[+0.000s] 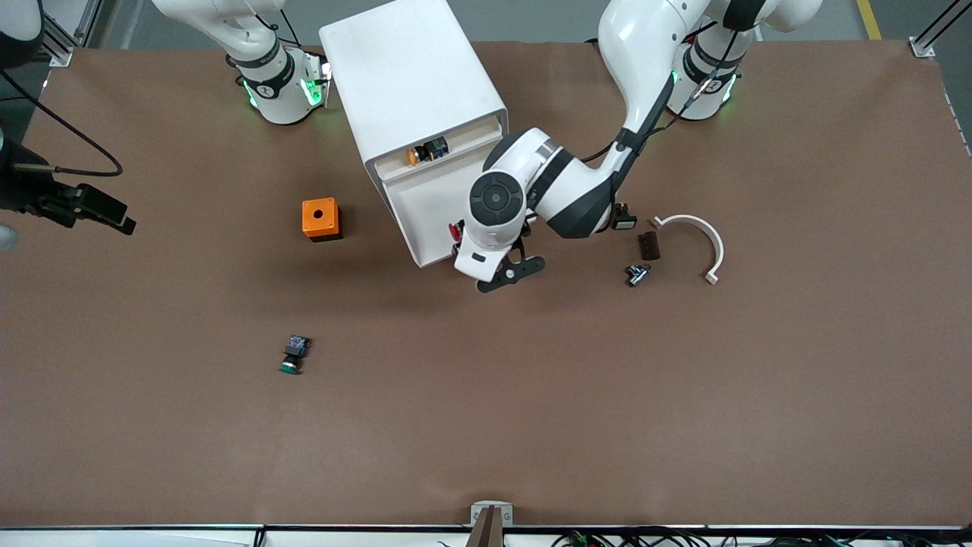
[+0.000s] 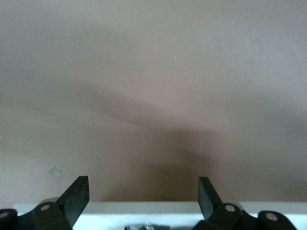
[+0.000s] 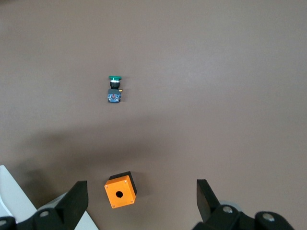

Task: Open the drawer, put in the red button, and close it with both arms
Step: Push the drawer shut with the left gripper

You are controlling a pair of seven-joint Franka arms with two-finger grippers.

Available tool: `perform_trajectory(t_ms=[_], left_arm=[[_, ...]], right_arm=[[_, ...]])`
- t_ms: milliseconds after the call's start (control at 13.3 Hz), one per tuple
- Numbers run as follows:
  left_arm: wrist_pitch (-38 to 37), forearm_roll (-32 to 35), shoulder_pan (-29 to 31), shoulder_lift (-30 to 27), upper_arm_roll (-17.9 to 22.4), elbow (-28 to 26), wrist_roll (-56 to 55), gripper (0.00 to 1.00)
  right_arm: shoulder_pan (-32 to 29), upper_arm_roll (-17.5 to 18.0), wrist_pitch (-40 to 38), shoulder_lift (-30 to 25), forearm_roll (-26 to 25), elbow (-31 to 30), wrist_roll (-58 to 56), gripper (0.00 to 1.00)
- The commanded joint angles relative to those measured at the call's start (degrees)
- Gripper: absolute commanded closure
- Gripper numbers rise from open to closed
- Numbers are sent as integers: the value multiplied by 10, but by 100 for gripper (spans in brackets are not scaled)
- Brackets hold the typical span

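Note:
The white cabinet (image 1: 410,76) stands at the robots' side of the table with its drawer (image 1: 425,205) pulled out toward the front camera. The red button (image 1: 456,230) lies in the drawer at its front corner, partly hidden under the left wrist. My left gripper (image 1: 465,241) hangs over that corner. In the left wrist view it (image 2: 142,184) is open and empty, with the drawer's white front rim (image 2: 144,208) between its fingers. My right gripper (image 3: 141,187) is open and empty, high above the table and at the left edge of the front view.
A yellow-capped button (image 1: 425,151) lies in the drawer near the cabinet. An orange box (image 1: 321,219) (image 3: 120,190) and a green-capped button (image 1: 294,355) (image 3: 114,88) lie toward the right arm's end. A white curved piece (image 1: 714,236) and small black parts (image 1: 648,245) lie toward the left arm's end.

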Motion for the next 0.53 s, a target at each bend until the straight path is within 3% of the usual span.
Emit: perform_trajectory(t_ms=[0,451], left_arm=[[8,7,-22,-7,3,-20,-1,0],[6,-21,-57,-9,-35,-25,-79,0]], right_arm=[[3,5,3,-22,-18,-23,-9,0],[-1,8,4,-21,-38,-21,-8,0]])
